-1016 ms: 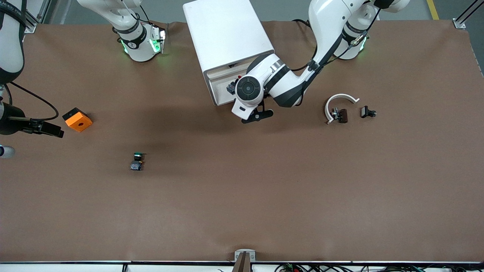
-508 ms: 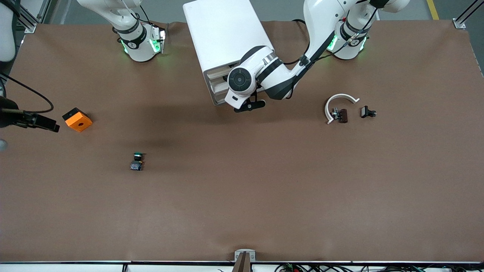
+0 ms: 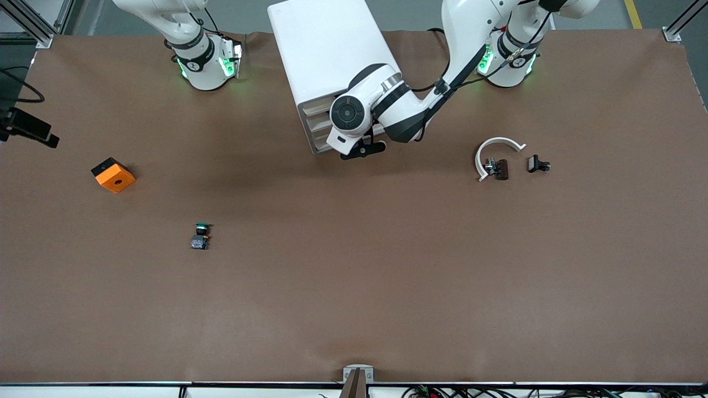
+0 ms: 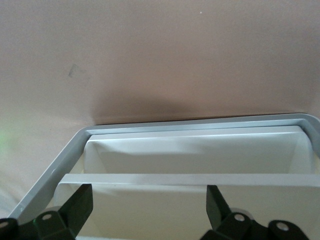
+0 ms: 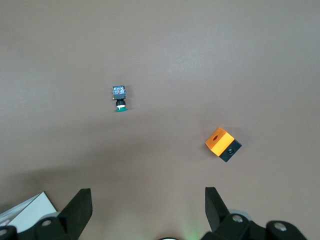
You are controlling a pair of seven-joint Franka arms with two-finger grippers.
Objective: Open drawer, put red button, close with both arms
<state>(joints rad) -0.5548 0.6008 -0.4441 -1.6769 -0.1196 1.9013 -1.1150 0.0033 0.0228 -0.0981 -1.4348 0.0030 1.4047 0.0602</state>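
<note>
Two arms are at work over a brown worktop [image 3: 354,287]. Left gripper [image 3: 362,150] is at the front of the white cabinet [image 3: 326,50], just at the drawer [image 4: 190,177] fronts; its fingers [image 4: 79,205] are spread apart and grip nothing, with a cream drawer edge running between them in the left wrist view. All drawer fronts visible in the front view appear pushed in, though the arm's wrist covers part of the cabinet face, so full closure cannot be confirmed. Red button is not visible in any view; presumably it is inside the cabinet, but this cannot be told. Right gripper [image 3: 30,128] is raised at the edge of the front view, at the right arm's end of the worktop; its fingers [image 5: 80,207] are also spread wide and empty. Beneath it the right wrist view shows an orange and black block [image 5: 223,144] and a green-capped button [image 5: 119,97] lying on its side, the two well apart. In the front view the green-capped button lies nearer the camera than the block. Toward the left arm's end lie a white curved piece [image 3: 495,149], a small dark part [image 3: 498,167] touching it, and a small black part [image 3: 537,163] just beside.
</note>
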